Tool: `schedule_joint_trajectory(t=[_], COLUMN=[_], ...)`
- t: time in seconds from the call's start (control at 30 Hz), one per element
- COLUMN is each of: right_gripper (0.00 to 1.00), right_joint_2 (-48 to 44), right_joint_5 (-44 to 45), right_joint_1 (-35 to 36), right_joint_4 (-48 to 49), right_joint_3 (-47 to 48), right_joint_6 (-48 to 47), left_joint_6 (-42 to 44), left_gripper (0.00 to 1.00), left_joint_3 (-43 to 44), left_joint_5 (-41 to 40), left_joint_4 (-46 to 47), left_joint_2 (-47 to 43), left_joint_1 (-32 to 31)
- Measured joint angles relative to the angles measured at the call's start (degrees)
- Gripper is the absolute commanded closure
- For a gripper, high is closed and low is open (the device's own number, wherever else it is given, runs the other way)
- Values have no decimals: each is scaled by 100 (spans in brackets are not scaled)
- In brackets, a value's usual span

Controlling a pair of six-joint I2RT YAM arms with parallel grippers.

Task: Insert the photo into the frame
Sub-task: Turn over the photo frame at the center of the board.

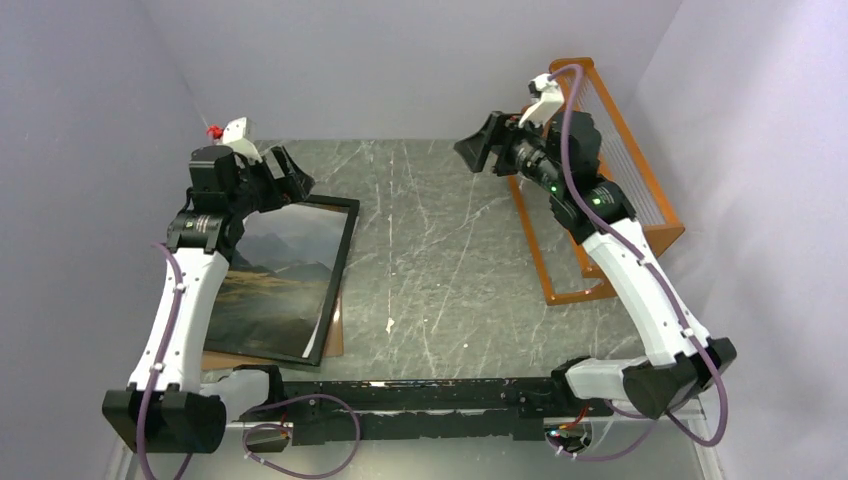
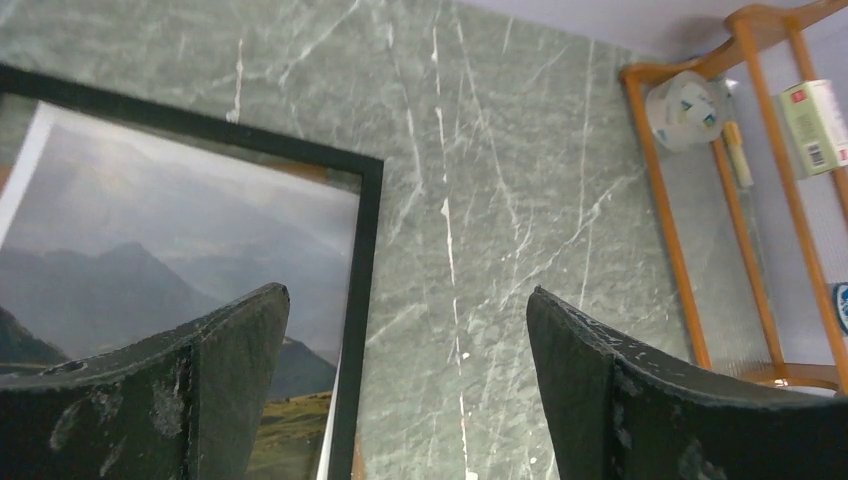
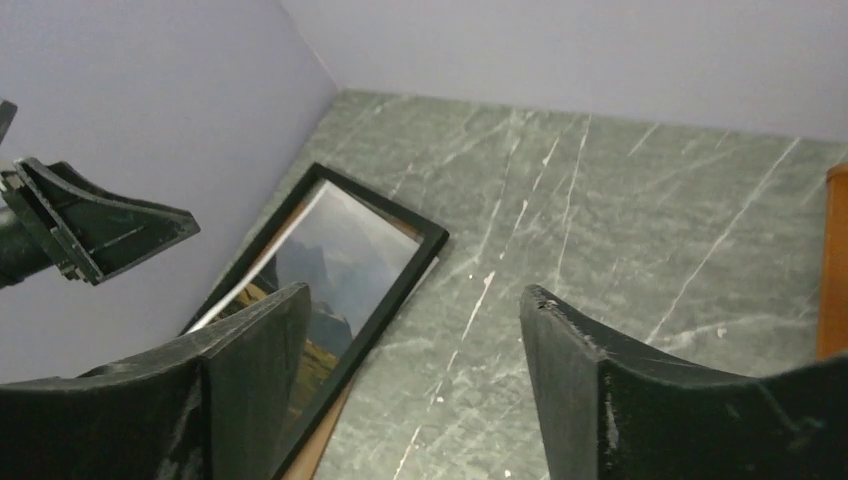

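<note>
The frame (image 1: 341,262), black-bordered, lies flat at the table's left, with the photo (image 1: 272,268) of dark mountains and yellow-green hills showing inside its border. In the left wrist view a white edge of the photo (image 2: 150,230) runs beside the frame (image 2: 366,290) rail. My left gripper (image 1: 289,177) hovers open over the frame's far right corner, nothing between its fingers (image 2: 230,350). My right gripper (image 1: 483,143) hangs open and empty high over the table's far middle, looking down at the frame (image 3: 402,272) and photo (image 3: 345,245).
A brown backing board (image 1: 337,340) peeks out under the frame's near right edge. An orange rack (image 1: 620,160) stands at the far right, holding a tape roll (image 2: 685,108) and a small box (image 2: 815,125). Grey walls close in on three sides.
</note>
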Motion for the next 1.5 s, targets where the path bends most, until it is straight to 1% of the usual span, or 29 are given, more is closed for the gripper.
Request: schedule_joint_trajectory(t=[0.07,0.17,0.33,0.47,0.6,0.73,0.83,0.93,0.97,1.07,1.17,1.23,1.3,1.43,1.47,1.5], right_gripper=[12,11,15,19,23,29,32,34,35,36,37,37,37,37,37,37], right_joint_2=[162,284,348,437,581,673,765,837,852,870,872,872,872,870,868,866], right_joint_5=[22,26,26,28,35,9,-13,-42,-46,-48,-46,-46,-44,-20,-13,-2], right_joint_1=[72,133,168,179,179,179,179,179,179,179,179,179,179,179,179,179], right_joint_4=[-17,-17,13,28,70,81,76,125,133,162,184,205,234,238,234,234], right_joint_3=[-20,-160,-442,-686,-1016,-1419,-1628,-1779,-1821,-1921,-1985,-2020,-2065,-2133,-2146,-2153], right_joint_6=[2,48,170,289,457,671,824,946,975,1060,1128,1169,1198,1231,1246,1261], left_joint_6=[-66,-173,-323,-374,-354,-319,-291,-289,-289,-295,-306,-334,-374,-264,-269,-374], left_gripper=[6,6,6,6,13,21,27,32,34,45,53,62,74,95,97,97], left_joint_3=[-68,-160,-396,-754,-839,-839,-839,-807,-767,-599,-328,-164,-33,87,133,173], left_joint_5=[-2,2,44,28,-109,-433,-678,-848,-901,-1025,-1139,-1163,-1154,-1200,-1198,-1191], left_joint_4=[-9,-74,-297,-452,-616,-754,-863,-942,-977,-1058,-1248,-1335,-1390,-1473,-1486,-1547], left_joint_2=[168,487,1147,1558,2022,2503,2865,3233,3357,3729,4050,4168,4282,4319,4332,4343], left_joint_1=[0,0,-22,-256,-715,-1051,-1187,-1285,-1311,-1394,-1451,-1467,-1493,-1528,-1541,-1543])
